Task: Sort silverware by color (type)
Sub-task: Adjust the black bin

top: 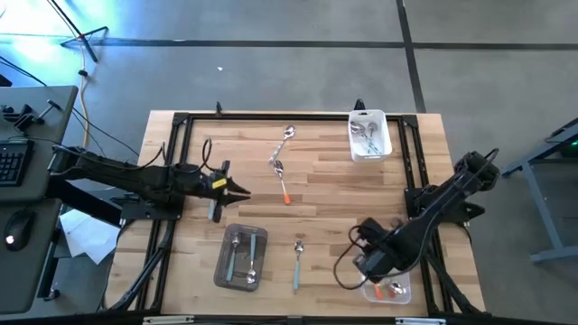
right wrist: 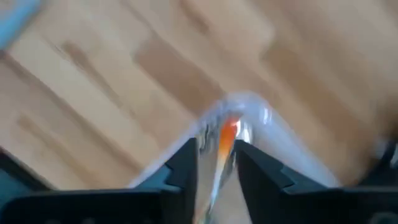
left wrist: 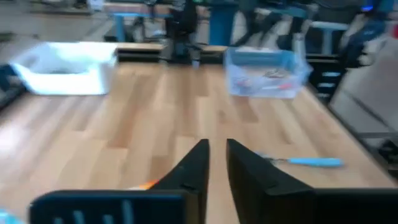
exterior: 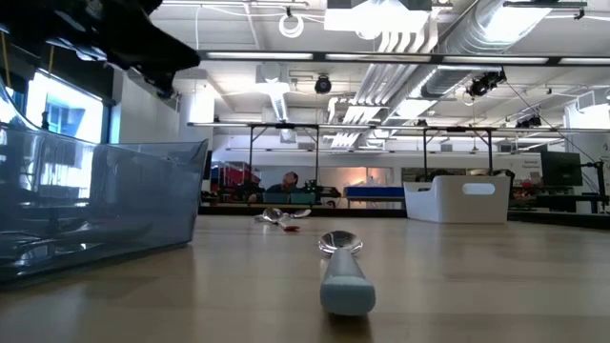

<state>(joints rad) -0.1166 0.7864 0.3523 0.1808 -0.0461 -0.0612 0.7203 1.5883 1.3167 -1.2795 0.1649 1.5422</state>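
Observation:
On the wooden table lie a silver spoon (top: 289,134) (top: 278,167), an orange-handled spoon (top: 285,190) and a blue-handled spoon (top: 298,262). My left gripper (top: 238,189) hovers level, left of the orange-handled spoon, its fingers (left wrist: 199,165) a narrow gap apart with nothing between them. My right gripper (top: 372,267) points down over the clear tub (top: 403,292) at the near right, and is open. A blurred orange-handled spoon (right wrist: 227,134) shows in the gap, over the tub's corner (right wrist: 249,102). Orange (top: 395,289) shows inside that tub.
A clear tub (top: 242,257) near the front holds blue-handled spoons. A white tub (top: 370,135) at the far right holds silver spoons. A black frame (top: 271,116) runs around the table. The blue-handled spoon (exterior: 343,276) lies with its handle end toward the near edge.

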